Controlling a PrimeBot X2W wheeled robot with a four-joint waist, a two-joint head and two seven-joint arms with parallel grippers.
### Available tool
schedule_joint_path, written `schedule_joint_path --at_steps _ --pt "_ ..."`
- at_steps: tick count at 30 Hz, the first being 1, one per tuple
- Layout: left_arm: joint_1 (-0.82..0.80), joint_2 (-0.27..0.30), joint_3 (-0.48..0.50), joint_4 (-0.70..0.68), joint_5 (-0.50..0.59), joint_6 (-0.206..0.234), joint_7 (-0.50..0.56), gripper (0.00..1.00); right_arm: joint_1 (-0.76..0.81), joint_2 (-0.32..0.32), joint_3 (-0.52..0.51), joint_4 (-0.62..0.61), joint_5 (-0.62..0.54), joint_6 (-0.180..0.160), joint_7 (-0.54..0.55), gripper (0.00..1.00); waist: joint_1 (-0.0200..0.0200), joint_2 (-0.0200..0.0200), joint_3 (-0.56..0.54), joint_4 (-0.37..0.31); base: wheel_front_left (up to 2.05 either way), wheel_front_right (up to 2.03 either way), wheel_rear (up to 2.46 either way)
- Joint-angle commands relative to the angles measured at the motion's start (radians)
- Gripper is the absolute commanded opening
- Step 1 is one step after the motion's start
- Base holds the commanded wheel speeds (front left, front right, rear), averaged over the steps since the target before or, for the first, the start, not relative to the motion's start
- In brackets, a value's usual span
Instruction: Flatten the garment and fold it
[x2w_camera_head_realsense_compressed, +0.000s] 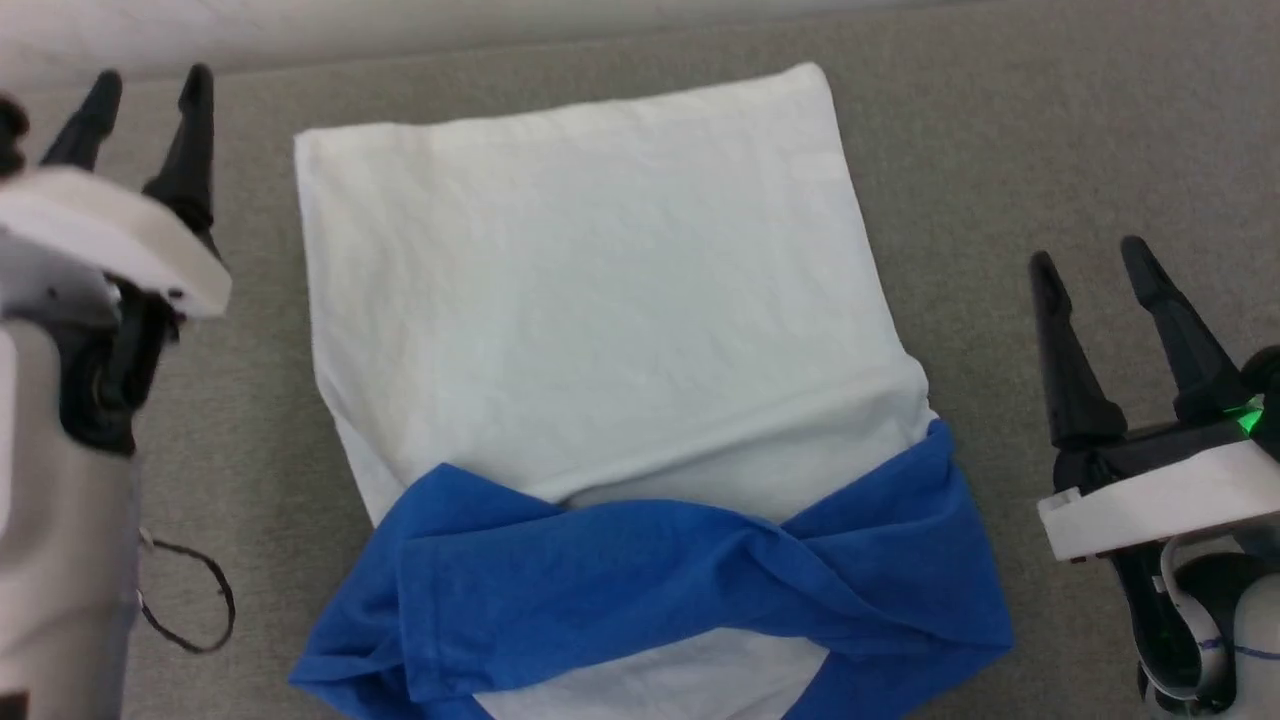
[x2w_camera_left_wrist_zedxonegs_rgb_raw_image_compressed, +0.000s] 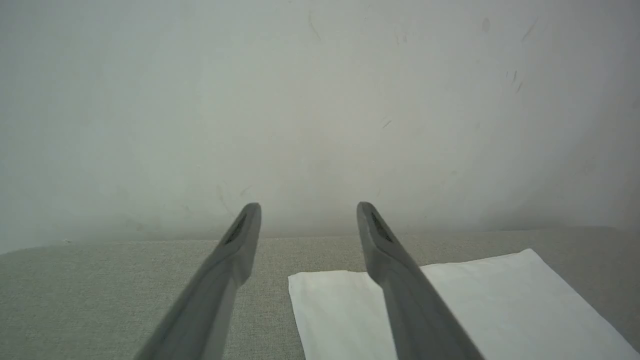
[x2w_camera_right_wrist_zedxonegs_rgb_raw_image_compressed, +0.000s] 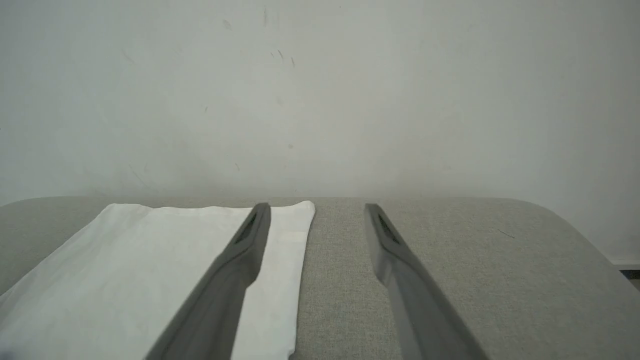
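Blue sleeves (x2w_camera_head_realsense_compressed: 690, 580) lie crossed over the near end of the shirt (x2w_camera_head_realsense_compressed: 600, 330), w/ the white body spread flat toward the far side. Shirt sits mid on a grey fabric surface (x2w_camera_head_realsense_compressed: 1050, 130), far hem near the pale wall (x2w_camera_left_wrist_zedxonegs_rgb_raw_image_compressed: 320, 100). L gripper (x2w_camera_head_realsense_compressed: 152, 78) is just left of the shirt's far-left corner, fingers spread, nothing btwn them. R gripper (x2w_camera_head_realsense_compressed: 1088, 254) is just right of the shirt's right edge, fingers also spread & empty. Neither touches the cloth.
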Motion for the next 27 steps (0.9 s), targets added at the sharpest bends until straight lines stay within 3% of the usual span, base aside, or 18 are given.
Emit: schedule_joint_path --at_steps 1,9,19,21,22,23,27 --pt "-0.046 0.011 -0.015 0.042 -0.007 -0.017 0.032 1.00 -0.017 0.006 0.007 -0.004 -0.004 -0.001 -0.006 1.00 -0.0003 -0.0001 0.097 -0.061 0.00 0.00 0.00" --pt "-0.289 0.069 -0.102 0.324 -0.049 -0.071 0.342 1.00 -0.065 0.021 0.067 0.011 0.012 -0.001 -0.030 1.00 -0.0003 -0.0001 0.188 -0.123 0.00 0.00 0.00" --pt "-0.375 0.133 -0.219 0.553 -0.010 -0.084 0.662 0.98 -0.065 0.032 0.100 0.036 0.033 -0.001 -0.044 1.00 -0.0003 -0.0001 0.232 -0.169 0.00 0.00 0.00" --pt "-0.364 0.123 -0.230 0.580 -0.031 -0.089 0.727 0.62 -0.063 0.033 0.099 0.040 0.036 -0.001 -0.045 1.00 -0.0003 -0.0001 0.229 -0.169 0.00 0.00 0.00" --pt "-0.359 0.117 -0.231 0.587 -0.041 -0.090 0.749 0.25 -0.064 0.033 0.098 0.042 0.039 -0.001 -0.044 1.00 -0.0003 -0.0001 0.227 -0.169 0.00 0.00 0.00" --pt "-0.354 0.113 -0.233 0.590 -0.046 -0.090 0.758 0.00 -0.065 0.034 0.096 0.045 0.043 -0.001 -0.041 1.00 -0.0003 -0.0001 0.224 -0.167 0.00 0.00 0.00" --pt "-0.329 0.100 -0.222 0.587 -0.062 -0.080 0.725 0.00 -0.084 0.025 0.089 0.059 0.062 -0.001 -0.017 1.00 -0.0003 -0.0001 0.201 -0.159 0.00 0.00 0.00"
